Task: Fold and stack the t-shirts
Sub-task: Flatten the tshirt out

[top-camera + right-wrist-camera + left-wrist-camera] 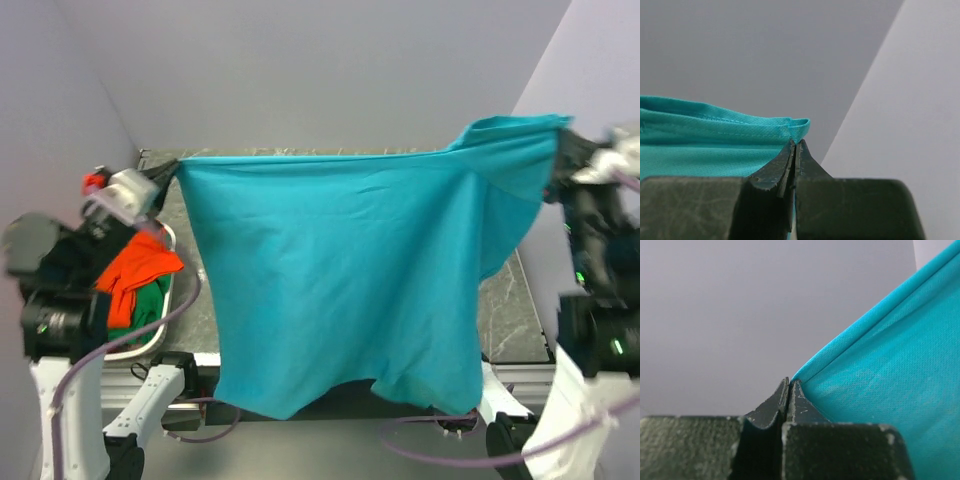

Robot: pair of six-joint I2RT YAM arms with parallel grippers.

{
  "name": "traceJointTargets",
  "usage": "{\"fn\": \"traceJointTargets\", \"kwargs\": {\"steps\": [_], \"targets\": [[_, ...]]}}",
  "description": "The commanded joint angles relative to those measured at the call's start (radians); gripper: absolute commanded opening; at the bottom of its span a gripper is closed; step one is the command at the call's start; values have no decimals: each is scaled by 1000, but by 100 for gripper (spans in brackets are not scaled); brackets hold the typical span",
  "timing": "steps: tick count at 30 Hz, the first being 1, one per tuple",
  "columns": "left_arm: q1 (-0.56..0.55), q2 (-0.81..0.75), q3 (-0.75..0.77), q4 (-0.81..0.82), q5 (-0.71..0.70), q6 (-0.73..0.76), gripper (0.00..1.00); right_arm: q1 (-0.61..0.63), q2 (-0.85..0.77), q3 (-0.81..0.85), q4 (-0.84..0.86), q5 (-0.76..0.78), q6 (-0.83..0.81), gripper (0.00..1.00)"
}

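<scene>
a: where was the teal t-shirt (340, 270)?
b: suspended above the dark marbled table (510, 315), spread as a smooth fine-knit sheet with its lower edge hanging uneven.
a: jaw state?
b: the left gripper (790, 386) was clamped on one top corner. the right gripper (795, 146) pinched the stitched hem at the other. the orange t-shirt (140, 272) and green t-shirt (152, 305) lay crumpled in the basket (135, 350).

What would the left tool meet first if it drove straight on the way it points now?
The left tool is shut on a corner of the teal shirt, which stretches off sideways. Straight ahead only the grey wall shows; how far off is unclear.
</scene>
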Motion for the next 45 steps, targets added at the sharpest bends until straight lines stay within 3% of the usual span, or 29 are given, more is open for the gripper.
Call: {"fn": "traceJointTargets", "kwargs": {"steps": [1, 7, 9, 16, 21, 25, 32, 36, 37, 38, 39, 40, 41, 43, 44, 45], "targets": [[12, 33, -154, -59, -33, 93, 1, -5, 78, -175, -40, -92, -56, 0], [9, 140, -419, 38, -58, 102, 1, 76, 169, -513, 94, -78, -96, 0], [3, 187, -486, 131, -60, 95, 1, 167, 232, -567, 149, -22, -130, 0], [-19, 573, -519, 292, -105, 131, 1, 201, 506, -662, 352, 83, -193, 0], [-17, 875, -400, 305, -205, 157, 0, 199, 770, -487, 342, 128, -202, 0], [-11, 1029, -277, 326, -222, 122, 0, 202, 928, -349, 335, 151, -205, 0], [-7, 1306, 105, 224, -274, 30, 1, 205, 1200, -43, 332, 237, -191, 0], [-7, 1435, 232, 184, -332, 22, 1, 211, 1364, 162, 294, 292, -197, 0], [-7, 1451, 255, 167, -364, 22, 1, 214, 1385, 192, 285, 309, -205, 2], [-5, 1468, 303, 148, -377, 18, 5, 219, 1405, 222, 271, 330, -208, 19], [-2, 1481, 320, 118, -388, 10, 10, 219, 1434, 283, 227, 347, -198, 26], [12, 1480, 334, 107, -379, 0, 20, 219, 1442, 311, 199, 344, -187, 32], [21, 1472, 341, 98, -363, -23, 38, 215, 1442, 327, 175, 341, -161, 44], [45, 1417, 325, 89, -331, -45, 49, 201, 1398, 329, 93, 295, -136, 57], [47, 1394, 299, 84, -302, -45, 66, 198, 1375, 313, 70, 282, -124, 81], [47, 1344, 279, 76, -300, -39, 71, 196, 1320, 265, 32, 266, -122, 87]]}}
